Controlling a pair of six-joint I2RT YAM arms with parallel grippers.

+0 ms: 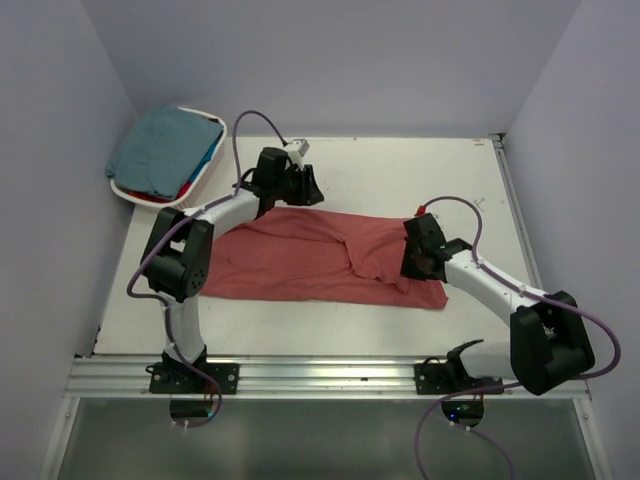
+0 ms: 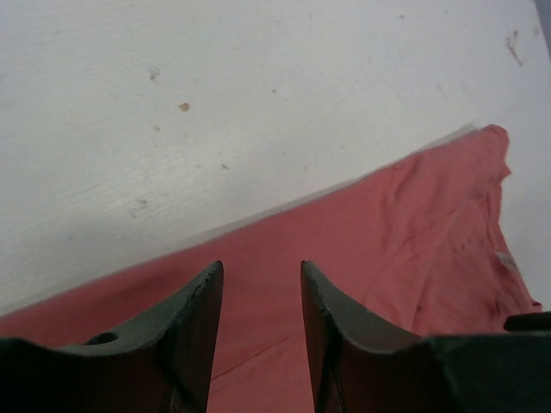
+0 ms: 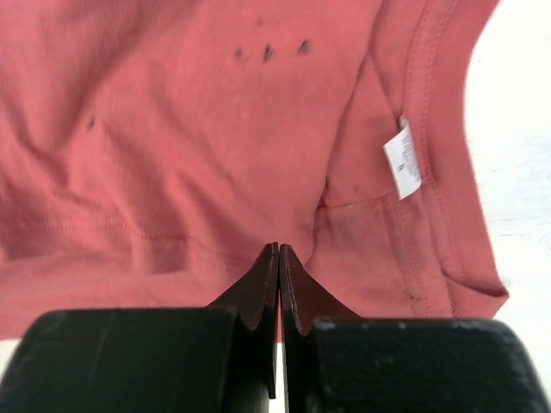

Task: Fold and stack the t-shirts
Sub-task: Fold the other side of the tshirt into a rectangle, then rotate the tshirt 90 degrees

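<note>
Brick-red t-shirt (image 1: 300, 262) spread out on the white table (image 1: 420, 170).
Left gripper (image 2: 261, 268) hangs over its far edge with the jaws spread, cloth below both; right gripper (image 3: 278, 249) has jaws pressed together, just above the cloth.

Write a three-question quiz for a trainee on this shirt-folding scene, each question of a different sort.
1. True or false: the left gripper has its fingers shut.
2. Fill in: the right gripper, fingers shut, is just above the ___ shirt, near its white label.
3. Where does the teal shirt lie? A in the left gripper; B in the basket; C under the right gripper.

Key:
1. False. The fingers stand apart.
2. Red: it is the red shirt.
3. B.
</note>
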